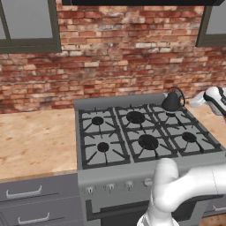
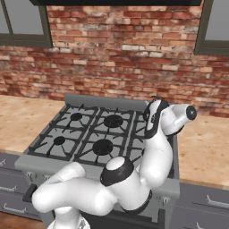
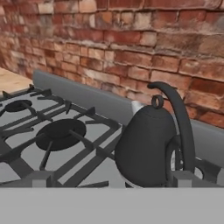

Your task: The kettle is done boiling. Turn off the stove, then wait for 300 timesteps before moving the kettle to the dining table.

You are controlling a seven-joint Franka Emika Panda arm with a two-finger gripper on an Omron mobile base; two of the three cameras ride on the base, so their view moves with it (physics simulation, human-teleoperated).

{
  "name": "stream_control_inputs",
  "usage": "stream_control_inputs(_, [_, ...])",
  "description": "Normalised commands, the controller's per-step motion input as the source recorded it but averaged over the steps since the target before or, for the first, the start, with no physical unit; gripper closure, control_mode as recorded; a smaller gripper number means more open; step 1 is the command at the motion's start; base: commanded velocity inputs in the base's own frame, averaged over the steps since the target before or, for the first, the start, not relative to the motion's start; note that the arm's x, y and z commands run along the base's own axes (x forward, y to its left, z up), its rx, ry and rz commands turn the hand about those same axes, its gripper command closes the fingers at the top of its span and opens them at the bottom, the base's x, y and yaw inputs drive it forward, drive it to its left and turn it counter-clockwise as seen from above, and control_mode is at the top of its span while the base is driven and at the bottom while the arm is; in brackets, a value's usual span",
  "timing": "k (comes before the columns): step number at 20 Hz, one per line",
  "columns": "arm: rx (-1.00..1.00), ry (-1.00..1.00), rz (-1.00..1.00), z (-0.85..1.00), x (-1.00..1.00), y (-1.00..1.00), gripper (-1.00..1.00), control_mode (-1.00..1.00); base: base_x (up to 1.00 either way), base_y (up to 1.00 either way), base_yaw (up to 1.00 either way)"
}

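Note:
The small dark kettle [image 1: 171,101] stands upright on the back right burner of the grey stove [image 1: 132,173], its thin arched handle up. In the hand view the kettle [image 3: 146,146] is close ahead, right of centre, on the black grates of the stove [image 3: 57,131], with nothing gripping it. My gripper [image 1: 220,102] hovers just right of the kettle at about its height, apart from it, and counts as open. The row of small front knobs [image 1: 110,187] sits below the burners. In the right base view my arm covers the kettle. The dining table is out of view.
Light wood counter [image 1: 35,141] runs left of the stove, and more counter [image 2: 201,152] lies to its right. A red brick wall [image 1: 123,57] with dark-framed windows rises close behind. Grey drawers [image 1: 22,192] sit under the left counter.

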Motion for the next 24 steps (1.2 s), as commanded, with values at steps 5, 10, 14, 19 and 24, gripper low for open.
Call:
stream_control_inputs(5, [0.00, 0.00, 0.00, -0.14, 0.28, 0.00, -1.00, -1.00, 0.00, 0.00, 0.00])
stream_control_inputs(10, [-0.03, 0.00, 0.00, -0.12, 0.30, -0.02, -1.00, -1.00, 0.00, 0.00, 0.00])
stream_control_inputs(14, [0.00, 0.03, 0.00, -0.08, 0.36, -0.14, -1.00, -1.00, 0.00, 0.00, 0.00])
stream_control_inputs(19, [-0.01, 0.03, 0.00, -0.09, 0.34, -0.21, -1.00, -1.00, 0.00, 0.00, 0.00])
stream_control_inputs(24, [-0.01, 0.02, 0.00, -0.10, 0.24, -0.19, -1.00, -1.00, 0.00, 0.00, 0.00])
